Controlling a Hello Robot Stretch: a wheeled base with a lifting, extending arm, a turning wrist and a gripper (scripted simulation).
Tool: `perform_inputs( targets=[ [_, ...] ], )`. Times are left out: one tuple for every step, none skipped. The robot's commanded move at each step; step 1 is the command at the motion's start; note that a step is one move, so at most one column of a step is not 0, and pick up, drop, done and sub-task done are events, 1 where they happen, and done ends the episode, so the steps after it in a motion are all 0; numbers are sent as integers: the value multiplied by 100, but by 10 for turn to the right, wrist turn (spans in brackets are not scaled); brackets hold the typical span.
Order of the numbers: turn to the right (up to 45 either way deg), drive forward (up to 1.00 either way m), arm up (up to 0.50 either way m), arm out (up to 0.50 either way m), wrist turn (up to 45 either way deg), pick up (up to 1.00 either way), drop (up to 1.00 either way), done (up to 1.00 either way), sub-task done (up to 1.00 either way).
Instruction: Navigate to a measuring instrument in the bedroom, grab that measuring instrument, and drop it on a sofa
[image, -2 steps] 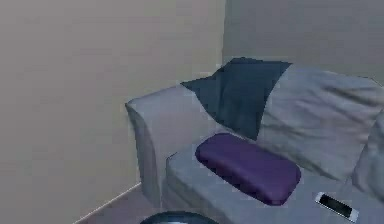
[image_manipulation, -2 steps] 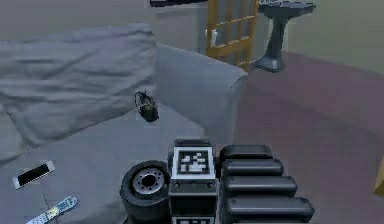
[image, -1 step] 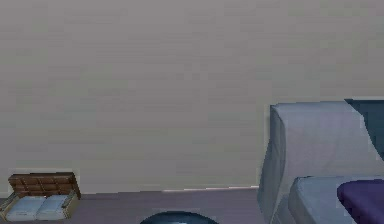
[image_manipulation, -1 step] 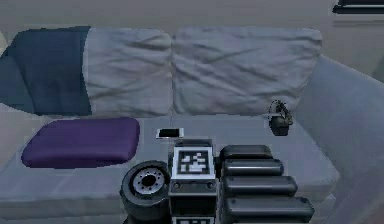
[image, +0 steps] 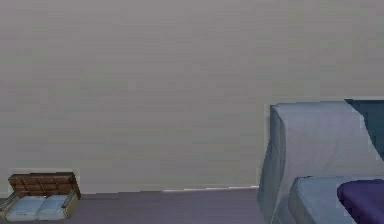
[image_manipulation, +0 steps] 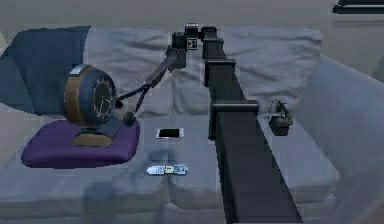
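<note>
In the arm side view a round clock-like instrument (image_manipulation: 93, 100) with a wooden rim and dark face stands at or just above a purple cushion (image_manipulation: 70, 148) on a light grey sofa (image_manipulation: 250, 60). The dark arm (image_manipulation: 235, 130) reaches out over the seat. Its gripper (image_manipulation: 127, 100) angles down to the left, and the thin fingers (image_manipulation: 150, 78) end at the instrument's right side. The cushion lies right beneath the instrument, so I cannot tell whether the gripper holds anything.
A white phone (image_manipulation: 170, 133), a small remote (image_manipulation: 167, 169) and a small dark object (image_manipulation: 281, 119) lie on the seat, with a blue pillow (image_manipulation: 40, 65) at the left. In the forward view the sofa (image: 310, 150) fills the right side, and an open box (image: 44, 196) sits by the bare wall.
</note>
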Motion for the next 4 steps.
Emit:
perform_inputs(
  targets=[
    [0,0,0,0,450,0,0,0,0],
    [0,0,0,0,450,0,0,0,0],
    [0,0,0,0,360,0,0,0,0],
    [0,0,-24,0,0,0,0,0,0]
  ],
)
